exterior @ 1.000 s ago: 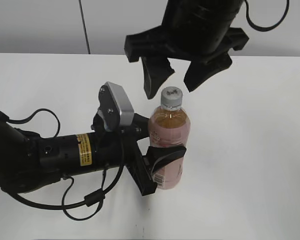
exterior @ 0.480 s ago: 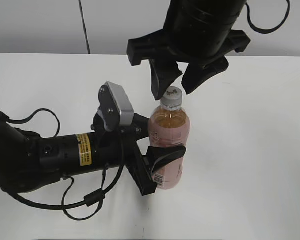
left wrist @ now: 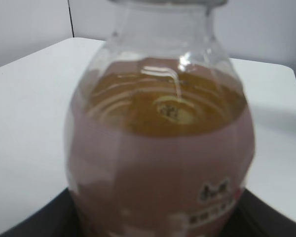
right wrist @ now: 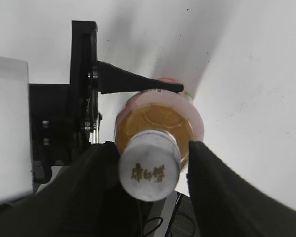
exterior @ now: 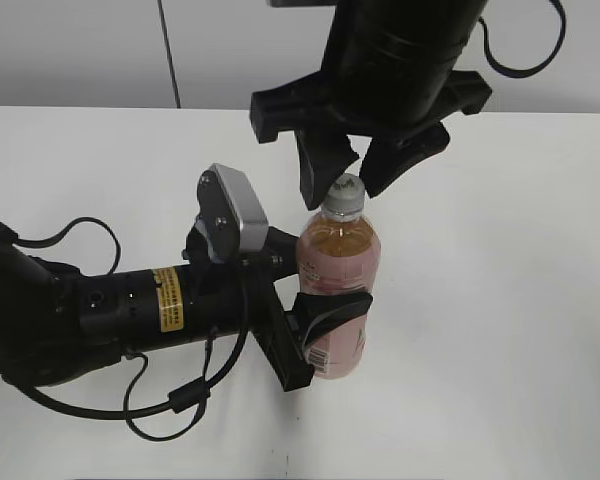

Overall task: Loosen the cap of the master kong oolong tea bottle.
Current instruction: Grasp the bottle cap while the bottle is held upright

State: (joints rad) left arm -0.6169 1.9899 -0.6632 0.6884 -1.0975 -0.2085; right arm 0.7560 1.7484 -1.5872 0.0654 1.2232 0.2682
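While the left gripper (exterior: 320,325) is clamping the upright bottle (exterior: 338,290), the spread right gripper (exterior: 346,172) is straddling the cap (right wrist: 149,171), fingers not touching.

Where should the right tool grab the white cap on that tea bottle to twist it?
Grip the cap on its round side wall, coming straight down from above. The bottle stands upright, clamped by the left tool, and the right tool already straddles the cap, jaws open.
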